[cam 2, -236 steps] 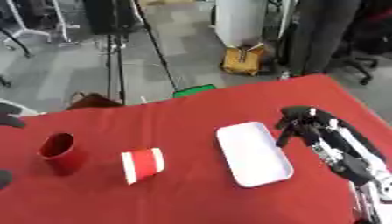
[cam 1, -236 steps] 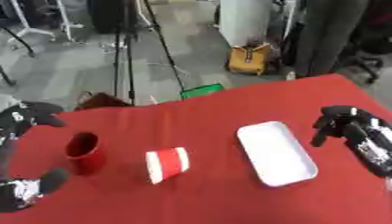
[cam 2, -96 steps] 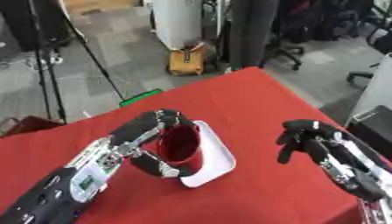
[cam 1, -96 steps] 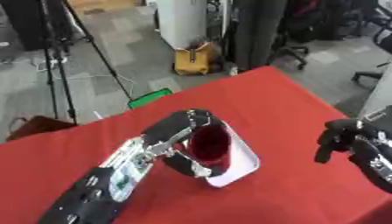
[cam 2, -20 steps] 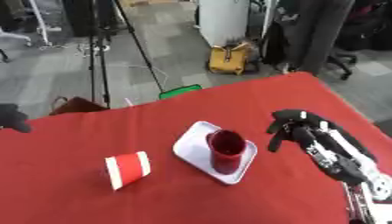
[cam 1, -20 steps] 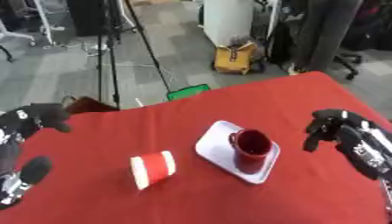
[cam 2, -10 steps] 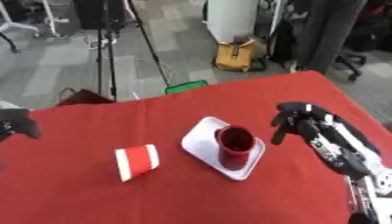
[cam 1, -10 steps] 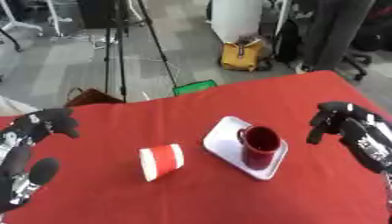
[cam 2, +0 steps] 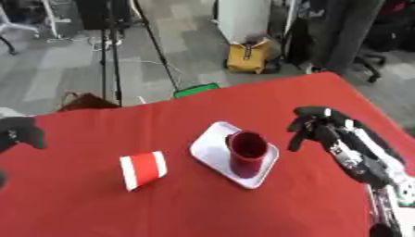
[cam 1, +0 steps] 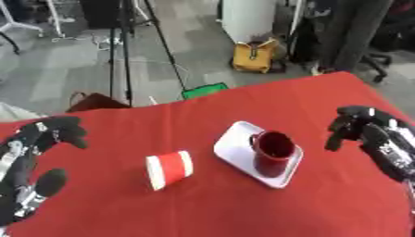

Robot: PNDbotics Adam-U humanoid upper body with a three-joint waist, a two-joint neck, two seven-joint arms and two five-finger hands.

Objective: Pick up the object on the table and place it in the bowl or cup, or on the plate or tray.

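Red cloth covers the desk [cam 1: 267, 208] from edge to edge, and over on the far left the left hand [cam 1: 36, 152] hovers above it with its fingers [cam 1: 69, 129] curled in and nothing in them. Just right of it, on bare cloth, lies a red-and-white paper cup [cam 1: 168, 169], tipped on its side with its white rim facing the near-left edge. It looks light, and on its side it would likely roll. Move to the centre: the dark red mug [cam 1: 272, 152] stands upright on the white tray [cam 1: 235, 148], its mouth open to the camera, empty as far as can be seen. So that placing looks done, and the tipped cup reads as the piece left to deal with. Judging from here, the next move calls for the nearer left hand to reach in and close around the cup's body. Far right, the right hand [cam 2: 328, 132] hangs beside the tray, apart from it, fingers [cam 2: 300, 136] bent downward, holding nothing.
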